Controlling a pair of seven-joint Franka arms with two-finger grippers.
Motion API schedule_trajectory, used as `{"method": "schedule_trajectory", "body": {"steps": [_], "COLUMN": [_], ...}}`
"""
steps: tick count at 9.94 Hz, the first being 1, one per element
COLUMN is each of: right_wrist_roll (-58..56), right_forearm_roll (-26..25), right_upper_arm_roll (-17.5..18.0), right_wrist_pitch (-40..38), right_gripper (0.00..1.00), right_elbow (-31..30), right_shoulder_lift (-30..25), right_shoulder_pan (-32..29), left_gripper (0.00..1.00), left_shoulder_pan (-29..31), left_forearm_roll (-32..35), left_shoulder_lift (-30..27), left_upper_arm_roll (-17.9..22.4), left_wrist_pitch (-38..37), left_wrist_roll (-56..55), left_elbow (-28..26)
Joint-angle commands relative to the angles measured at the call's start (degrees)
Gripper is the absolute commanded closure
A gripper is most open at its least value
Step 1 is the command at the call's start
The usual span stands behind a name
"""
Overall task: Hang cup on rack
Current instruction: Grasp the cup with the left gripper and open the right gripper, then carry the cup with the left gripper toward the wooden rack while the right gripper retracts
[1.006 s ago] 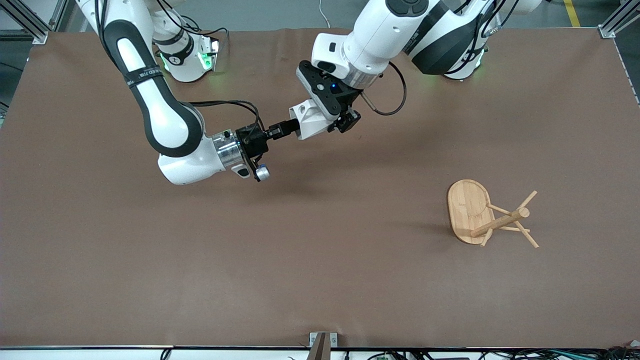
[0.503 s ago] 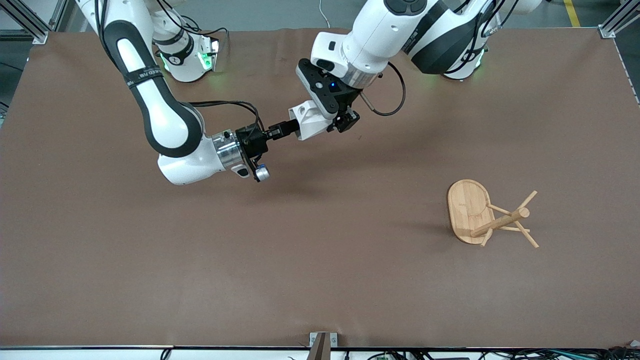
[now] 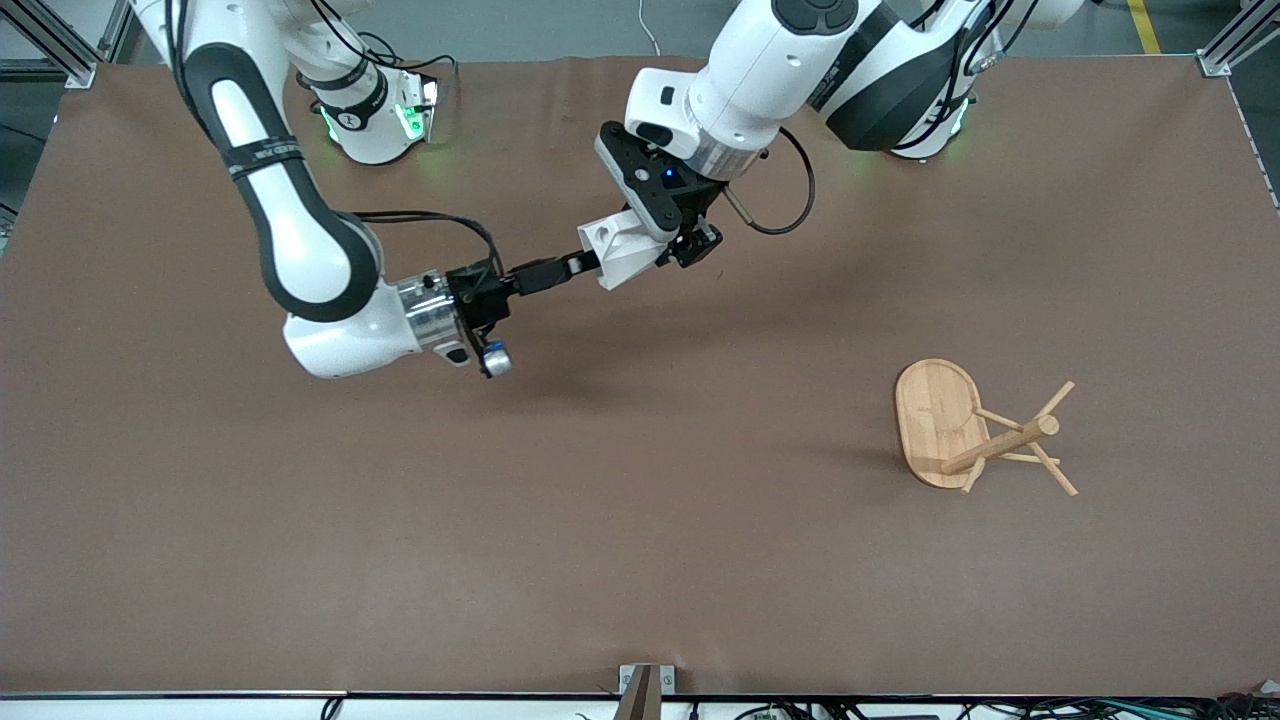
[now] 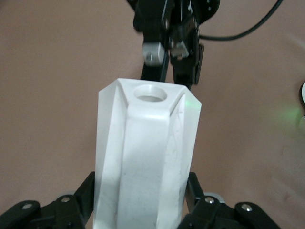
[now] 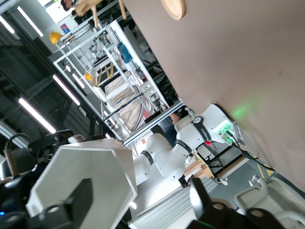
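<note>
While the left gripper (image 3: 668, 243) pinches the cup (image 3: 622, 243) in mid-air, well apart from the rack (image 3: 975, 430), the right gripper (image 3: 560, 268) hangs spread just beside its rim.
</note>
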Motion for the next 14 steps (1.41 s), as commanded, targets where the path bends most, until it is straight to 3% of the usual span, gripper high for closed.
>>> {"method": "schedule_trajectory", "body": {"steps": [1,4,6,8,9,10,11,14], "right_wrist_roll": [8.3,14.7,13.9,13.7,13.8,13.7,14.5,13.6], "right_forearm_roll": [-8.1,-32.4,-50.0,-59.0,-65.6,-75.4,-78.5,-78.6], "right_upper_arm_roll": [-2.2,-14.5,-18.5,-24.9,-25.4,-24.4,-21.5,-16.5], "right_wrist_pitch": [-0.1,-0.3,0.0,-0.1,0.4,0.8,-0.9,-4.4], "right_gripper": [0.00,0.00,0.00,0.00,0.00,0.00,0.00,0.00], "right_elbow": [1.9,8.6,13.2,18.1,19.8,21.8,22.7,22.9], "right_shoulder_lift": [-1.9,-2.2,-2.7,-2.9,-4.8,-7.3,-9.9,-17.2], "right_shoulder_pan": [-4.4,-4.4,-4.4,-4.8,-4.2,-3.7,-4.5,-10.6], "left_gripper": [1.00,1.00,1.00,1.00,1.00,1.00,1.00,1.00], "left_shoulder_pan": [0.3,0.9,1.7,4.3,6.4,8.1,9.4,12.8], "left_forearm_roll": [1.0,0.7,0.8,0.9,0.9,0.9,0.9,1.0], "left_shoulder_lift": [0.9,1.1,1.5,1.4,1.2,1.2,1.2,0.6], "left_upper_arm_roll": [-0.1,0.1,0.4,0.5,0.5,0.5,0.5,0.5], "left_wrist_pitch": [0.4,0.4,0.4,0.4,0.4,0.4,0.4,0.4], "left_wrist_roll": [-0.1,-3.0,-11.7,-17.5,-18.8,-19.8,-21.5,-32.2], "left_elbow": [-0.9,-1.0,-0.8,-0.5,-0.6,-0.6,-0.6,-1.2]}}
